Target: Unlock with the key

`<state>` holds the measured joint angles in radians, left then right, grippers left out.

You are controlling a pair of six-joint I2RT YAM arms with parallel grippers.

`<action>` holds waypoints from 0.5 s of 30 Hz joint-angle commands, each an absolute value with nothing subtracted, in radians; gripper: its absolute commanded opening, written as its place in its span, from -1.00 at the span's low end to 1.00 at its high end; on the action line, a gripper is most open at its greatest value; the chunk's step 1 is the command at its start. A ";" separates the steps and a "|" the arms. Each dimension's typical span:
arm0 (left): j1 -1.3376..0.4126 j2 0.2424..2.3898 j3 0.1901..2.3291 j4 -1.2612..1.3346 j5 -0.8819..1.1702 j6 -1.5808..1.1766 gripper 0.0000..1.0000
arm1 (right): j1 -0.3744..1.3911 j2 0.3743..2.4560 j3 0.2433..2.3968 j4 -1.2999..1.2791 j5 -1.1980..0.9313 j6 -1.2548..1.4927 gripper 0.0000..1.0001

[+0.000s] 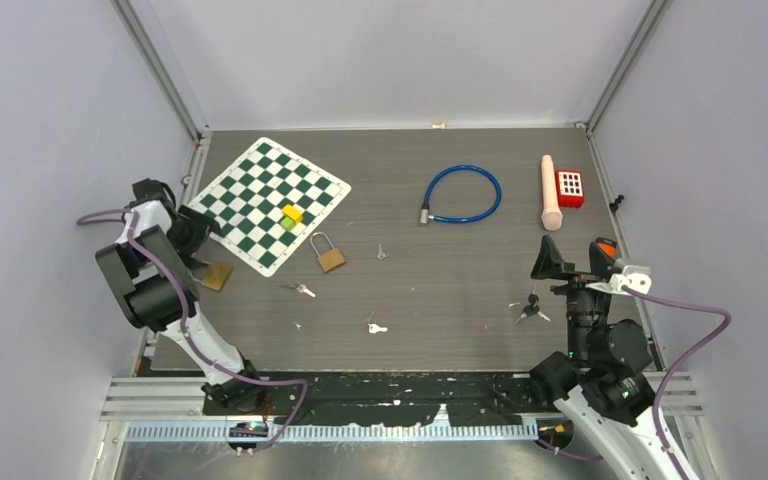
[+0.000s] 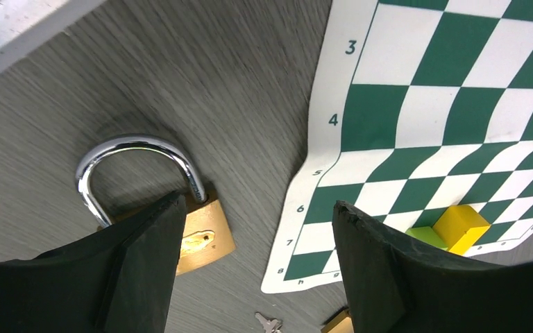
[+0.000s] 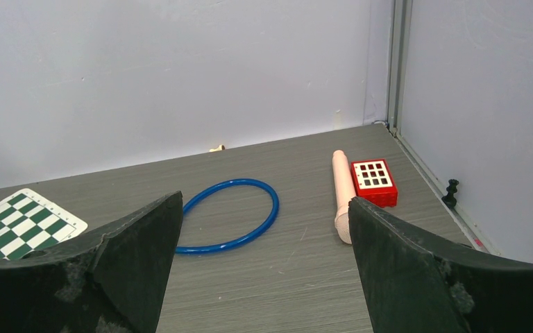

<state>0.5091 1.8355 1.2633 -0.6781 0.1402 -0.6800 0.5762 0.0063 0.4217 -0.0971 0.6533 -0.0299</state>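
Note:
A brass padlock [image 2: 207, 236] with a silver shackle [image 2: 137, 147] lies on the grey table just left of the chessboard mat; it also shows in the top view as the brass padlock [image 1: 217, 275]. My left gripper [image 2: 258, 203] hovers over it, open; its left finger [image 2: 139, 263] covers part of the lock body, and nothing sits between the jaws. A second padlock [image 1: 330, 255] lies near mid-table. Small silver keys [image 1: 303, 290] [image 1: 375, 327] and black-headed keys [image 1: 530, 308] lie loose. My right gripper [image 3: 264, 201] is open and holds nothing, raised at the right.
A green-white chessboard mat [image 1: 270, 200] carries a yellow block [image 1: 292, 212] and a green block [image 2: 427, 236]. A blue cable loop [image 1: 462, 195], a pale cylinder [image 1: 551, 192] and a red box [image 1: 569, 187] lie at the back right. Walls enclose three sides.

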 commanded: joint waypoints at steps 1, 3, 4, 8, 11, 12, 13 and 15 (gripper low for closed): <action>0.525 1.797 1.280 -0.698 0.116 -0.675 0.52 | 0.582 -0.158 0.431 -0.069 0.666 -0.042 0.91; 0.525 1.812 1.284 -0.715 0.127 -0.677 0.51 | 0.582 -0.159 0.432 -0.069 0.665 -0.042 0.91; 0.525 1.815 1.283 -0.715 0.127 -0.678 0.51 | 0.583 -0.160 0.432 -0.069 0.665 -0.043 0.91; 0.525 1.846 1.290 -0.742 0.153 -0.672 0.44 | 0.583 -0.162 0.433 -0.070 0.666 -0.042 0.91; 0.524 1.872 1.304 -0.778 0.194 -0.658 0.38 | 0.583 -0.166 0.433 -0.071 0.666 -0.041 0.91; 0.525 1.872 1.301 -0.783 0.195 -0.656 0.36 | 0.583 -0.167 0.433 -0.071 0.666 -0.042 0.91; 0.524 1.866 1.291 -0.782 0.194 -0.653 0.34 | 0.583 -0.168 0.433 -0.071 0.666 -0.041 0.91; 0.523 1.847 1.268 -0.782 0.194 -0.646 0.30 | 0.583 -0.170 0.433 -0.071 0.667 -0.041 0.91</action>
<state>0.5194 1.8637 1.2747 -0.7349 0.1558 -0.6689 0.5762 0.0063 0.4217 -0.0975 0.6533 -0.0299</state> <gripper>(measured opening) 0.671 0.956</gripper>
